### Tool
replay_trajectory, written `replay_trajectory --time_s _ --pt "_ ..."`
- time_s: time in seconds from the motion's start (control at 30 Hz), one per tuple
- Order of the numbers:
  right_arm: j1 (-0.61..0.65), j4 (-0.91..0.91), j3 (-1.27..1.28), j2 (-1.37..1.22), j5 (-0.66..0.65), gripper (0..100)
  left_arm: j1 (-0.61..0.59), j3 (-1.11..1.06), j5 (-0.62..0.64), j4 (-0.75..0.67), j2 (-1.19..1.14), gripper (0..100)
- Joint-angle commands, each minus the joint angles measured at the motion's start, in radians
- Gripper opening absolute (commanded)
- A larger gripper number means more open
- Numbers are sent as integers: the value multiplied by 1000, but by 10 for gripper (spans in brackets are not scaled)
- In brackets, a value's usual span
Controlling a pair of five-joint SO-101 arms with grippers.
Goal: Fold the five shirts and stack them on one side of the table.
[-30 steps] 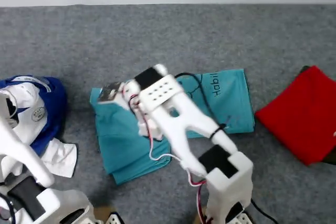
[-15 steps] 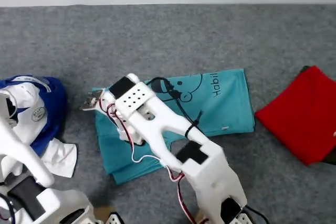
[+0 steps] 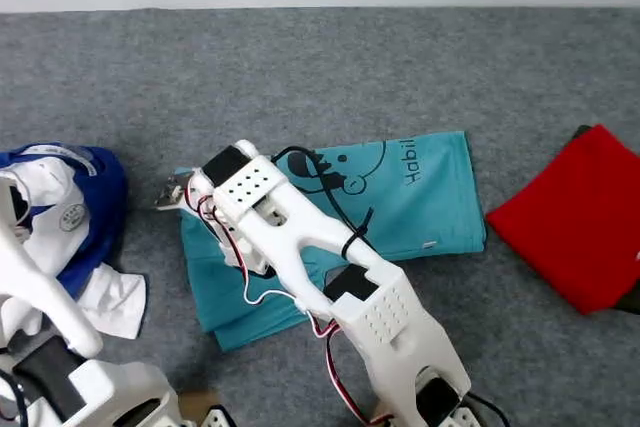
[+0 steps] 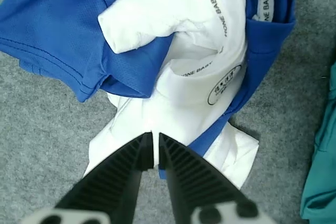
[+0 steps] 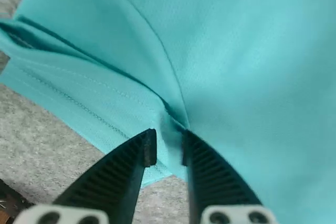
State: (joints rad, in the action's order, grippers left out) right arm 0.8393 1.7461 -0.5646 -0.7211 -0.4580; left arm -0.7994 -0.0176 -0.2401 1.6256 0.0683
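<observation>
A teal shirt (image 3: 420, 197) lies partly folded mid-table. My right gripper (image 3: 172, 192) is at its near-left corner, reached across the cloth. In the right wrist view the right gripper (image 5: 169, 136) is closing on a creased fold of the teal shirt (image 5: 252, 51) near its hem. A blue shirt (image 3: 100, 197) and a white shirt (image 3: 50, 197) lie crumpled together at the left. My left gripper (image 4: 154, 139) hovers over the white shirt (image 4: 173, 103) with fingers together, the blue shirt (image 4: 52, 24) around it. A folded red shirt (image 3: 580, 217) lies at the right edge.
Grey carpet-like table surface (image 3: 330, 67) stretches bare along the far side. The left arm (image 3: 30, 287) rises at the near-left corner. A white sleeve (image 3: 115, 302) trails out beside it. A dark cloth edge (image 3: 630, 299) peeks from under the red shirt.
The right arm has swung left across the teal shirt, its gripper going from over the cloth to the shirt's left corner. The left arm and the other shirts have stayed put.
</observation>
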Motion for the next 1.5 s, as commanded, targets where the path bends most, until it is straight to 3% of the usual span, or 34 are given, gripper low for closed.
replay_trajectory --time_s 0.0,0.17,0.37,0.9,1.23,1.47 --pt "-7 13 -49 4 5 62 -5 31 -11 -17 6 34" --pt "-21 12 -49 -24 5 72 -5 31 -11 -15 6 34" --pt "-58 13 -51 -62 -28 12 -5 30 -11 -11 6 34" --pt "-246 22 -98 117 -32 10 0 30 -6 -15 5 34" --pt "-326 -22 -97 -4 -32 10 2 28 -5 -15 -3 34" --pt "-262 45 -146 15 -28 118 2 28 -5 -15 -3 34"
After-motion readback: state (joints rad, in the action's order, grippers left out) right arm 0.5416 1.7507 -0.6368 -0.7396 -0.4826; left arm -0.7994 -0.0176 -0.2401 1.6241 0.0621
